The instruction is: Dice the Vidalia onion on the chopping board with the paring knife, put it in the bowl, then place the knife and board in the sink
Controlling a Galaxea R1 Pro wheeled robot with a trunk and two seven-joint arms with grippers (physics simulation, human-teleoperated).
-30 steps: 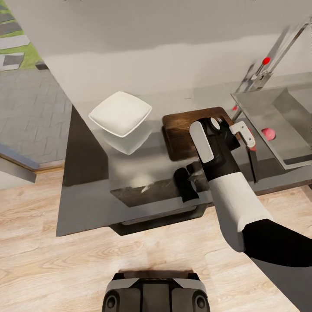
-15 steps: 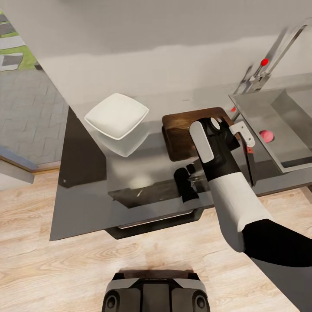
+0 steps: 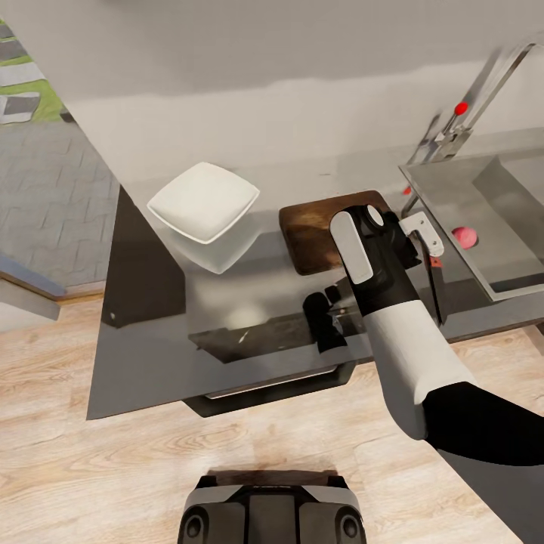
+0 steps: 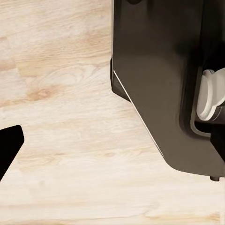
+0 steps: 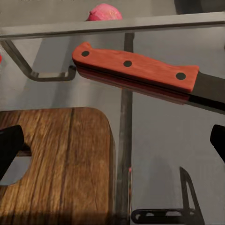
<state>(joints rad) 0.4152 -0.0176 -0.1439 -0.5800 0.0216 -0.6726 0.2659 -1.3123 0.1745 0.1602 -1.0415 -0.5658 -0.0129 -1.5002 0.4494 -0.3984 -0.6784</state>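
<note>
The Vidalia onion is a small pinkish ball lying in the sink at the right. The dark chopping board lies on the countertop, left of the sink. The paring knife lies between board and sink, red handle toward the wall. The white bowl stands left of the board. In the right wrist view my right gripper is open above the board's slotted end, with the knife handle and onion beyond. My left gripper hangs open over the floor.
A chrome faucet with a red knob rises behind the sink. The wall runs just behind the counter. Light wood floor lies in front, with my base on it. My right forearm covers the counter's front edge.
The view shifted a little a second ago. Since half a second ago the chopping board has slid slightly left under my right gripper; the arm has hardly moved.
</note>
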